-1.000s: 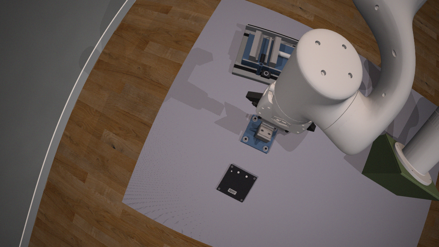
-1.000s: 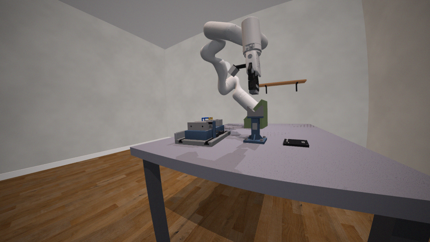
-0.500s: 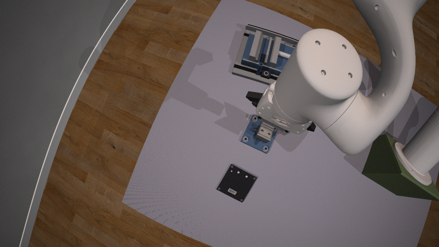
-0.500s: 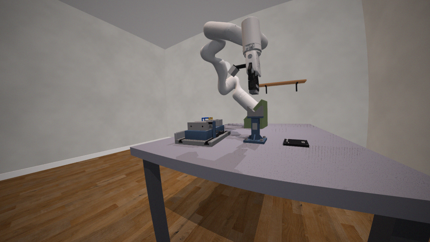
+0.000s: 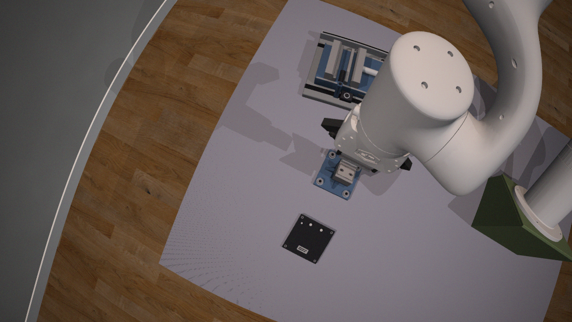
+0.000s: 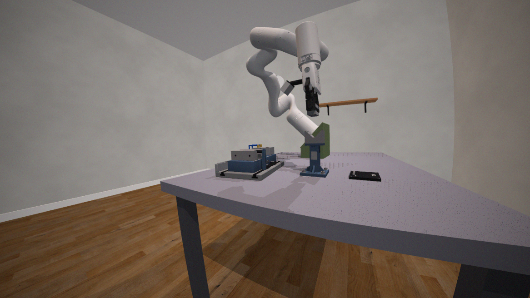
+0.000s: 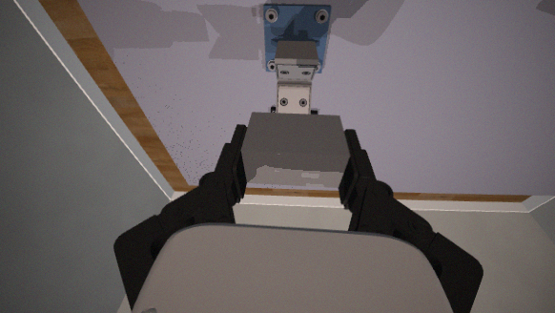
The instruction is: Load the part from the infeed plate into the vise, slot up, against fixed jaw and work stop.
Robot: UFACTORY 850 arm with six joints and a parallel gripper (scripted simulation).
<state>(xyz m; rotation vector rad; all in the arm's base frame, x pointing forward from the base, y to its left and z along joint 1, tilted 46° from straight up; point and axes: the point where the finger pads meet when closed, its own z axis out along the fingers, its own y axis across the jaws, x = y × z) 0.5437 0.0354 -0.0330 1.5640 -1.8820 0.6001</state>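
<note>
Clamping part (image 7: 296,143) between fingers

The white arm (image 5: 431,99) hangs over the V-block (image 5: 338,176) mid-table (image 5: 240,200); the vise (image 5: 344,71) (open) sits toward the far edge, the black infeed plate (image 5: 307,238) toward the near edge.

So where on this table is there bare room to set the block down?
Bare stretches: between the infeed plate and the near edge, and left of the V-block. Crowded: vise to V-block, under the end effector holding the block.
</note>
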